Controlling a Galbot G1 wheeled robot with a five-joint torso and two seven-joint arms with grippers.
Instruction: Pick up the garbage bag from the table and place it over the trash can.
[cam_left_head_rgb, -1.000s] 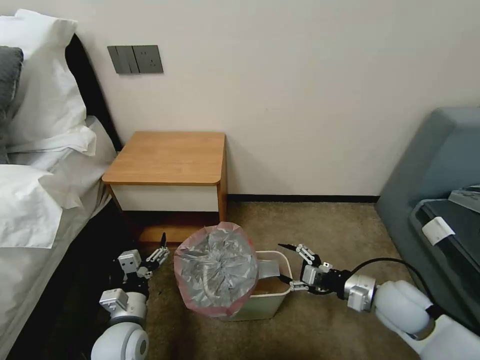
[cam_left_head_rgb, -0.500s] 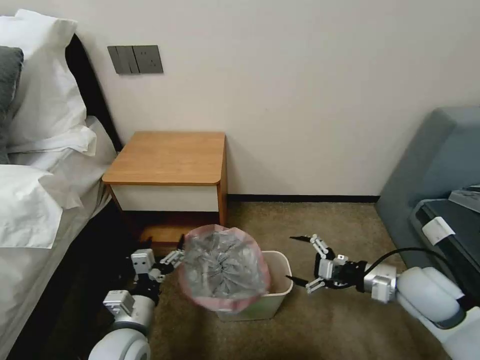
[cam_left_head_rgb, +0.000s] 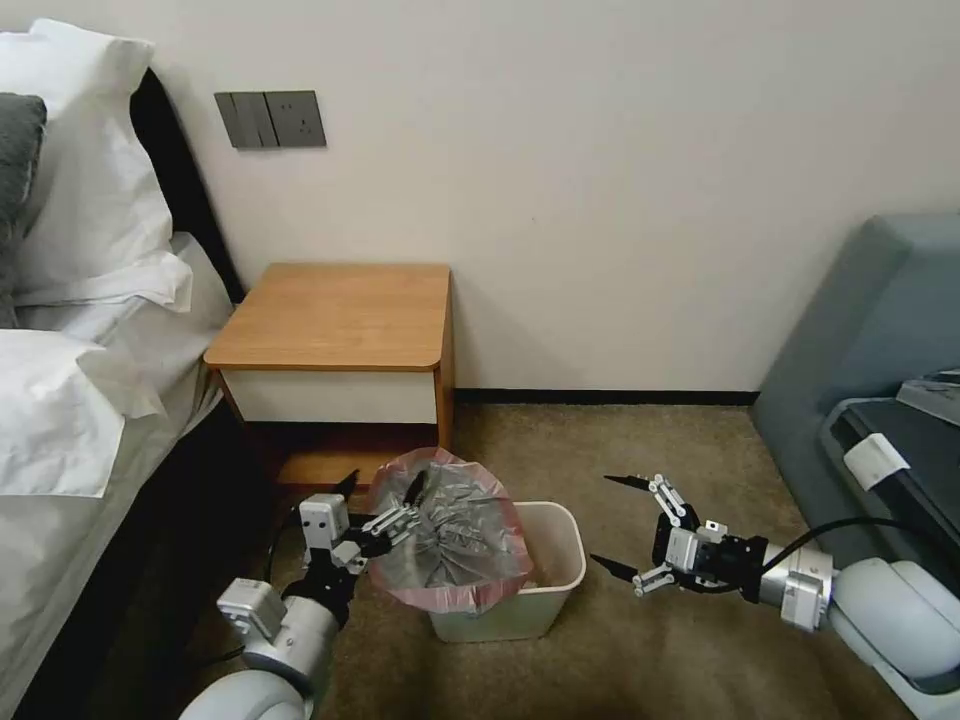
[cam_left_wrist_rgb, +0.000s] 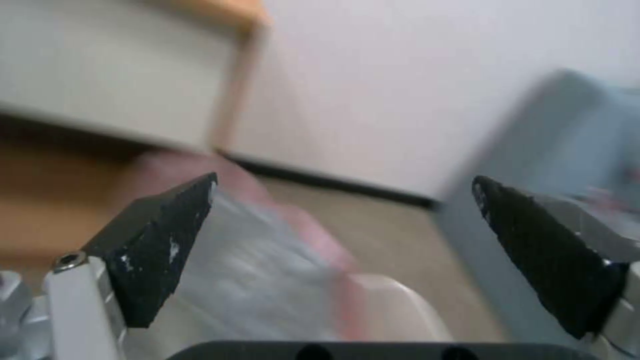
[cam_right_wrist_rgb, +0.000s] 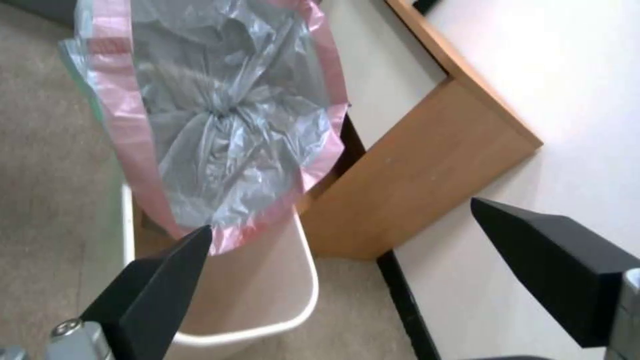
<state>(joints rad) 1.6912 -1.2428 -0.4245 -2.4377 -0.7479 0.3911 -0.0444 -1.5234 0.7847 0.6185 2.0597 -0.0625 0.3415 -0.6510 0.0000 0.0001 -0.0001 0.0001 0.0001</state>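
Observation:
The garbage bag (cam_left_head_rgb: 455, 535), crinkly grey with a pink rim, lies spread over the left part of the cream trash can (cam_left_head_rgb: 560, 560) on the carpet. The bin's right side stays uncovered. My left gripper (cam_left_head_rgb: 383, 490) is open at the bag's left edge, with one finger over the plastic. In the left wrist view its fingertips (cam_left_wrist_rgb: 167, 235) stand wide apart before the blurred bag (cam_left_wrist_rgb: 267, 280). My right gripper (cam_left_head_rgb: 603, 520) hangs open to the right of the bin, apart from it. The right wrist view looks at the bag (cam_right_wrist_rgb: 227, 125), the bin (cam_right_wrist_rgb: 267, 280) and the table (cam_right_wrist_rgb: 427, 170). The table (cam_left_head_rgb: 340, 315) stands bare behind the bin.
A bed with white pillows (cam_left_head_rgb: 80, 380) runs along the left, close to my left arm. A grey sofa (cam_left_head_rgb: 880, 320) stands at the right. Open carpet (cam_left_head_rgb: 610, 440) lies between the bin and the wall.
My left gripper has moved right, up to the bag's edge. The bag has stayed in about the same place over the bin. My right gripper has drawn back to the right, still open.

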